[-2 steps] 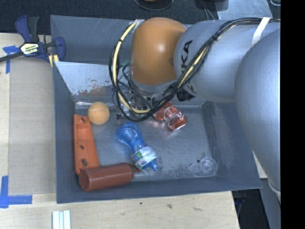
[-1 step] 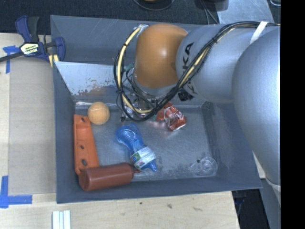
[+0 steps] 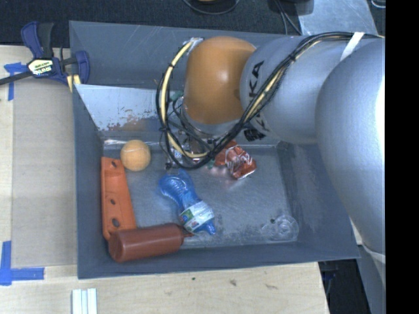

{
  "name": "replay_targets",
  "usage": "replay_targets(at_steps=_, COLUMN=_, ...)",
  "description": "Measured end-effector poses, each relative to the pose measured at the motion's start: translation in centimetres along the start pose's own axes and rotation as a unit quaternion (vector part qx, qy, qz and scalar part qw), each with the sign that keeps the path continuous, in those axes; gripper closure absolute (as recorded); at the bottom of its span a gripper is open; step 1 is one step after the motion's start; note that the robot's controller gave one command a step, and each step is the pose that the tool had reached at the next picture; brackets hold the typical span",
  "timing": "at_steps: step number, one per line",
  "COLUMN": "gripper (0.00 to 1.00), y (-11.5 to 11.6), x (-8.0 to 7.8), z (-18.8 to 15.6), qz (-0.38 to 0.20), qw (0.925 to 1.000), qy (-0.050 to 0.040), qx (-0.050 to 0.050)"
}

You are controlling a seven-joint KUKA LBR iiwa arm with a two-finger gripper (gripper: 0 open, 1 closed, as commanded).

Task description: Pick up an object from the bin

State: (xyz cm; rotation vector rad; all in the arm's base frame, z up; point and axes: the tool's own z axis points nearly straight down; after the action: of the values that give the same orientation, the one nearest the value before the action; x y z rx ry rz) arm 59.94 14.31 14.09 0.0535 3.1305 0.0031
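My gripper (image 3: 179, 150) hangs below the orange dome at the back middle of the bin, mostly wrapped in cables. Just in front of it lies a crushed blue plastic bottle (image 3: 185, 201) with a white and green label, its top end pointing away from the gripper. A tan ball (image 3: 135, 155) rests to the gripper's left. To its right sits a crumpled red and white wrapper (image 3: 235, 162), close to the arm.
An orange flat bar with holes (image 3: 115, 198) lies along the left wall. A dark red cylinder (image 3: 147, 241) lies along the front wall. A small clear round piece (image 3: 285, 226) sits at the front right. The arm covers the bin's back right.
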Motion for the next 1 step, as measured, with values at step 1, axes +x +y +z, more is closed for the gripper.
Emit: replay_targets(at_steps=1, gripper=1.0, y=0.53, x=-1.2, z=-1.24, qz=-0.126, qw=0.9921, qy=-0.0025, qx=-0.001)
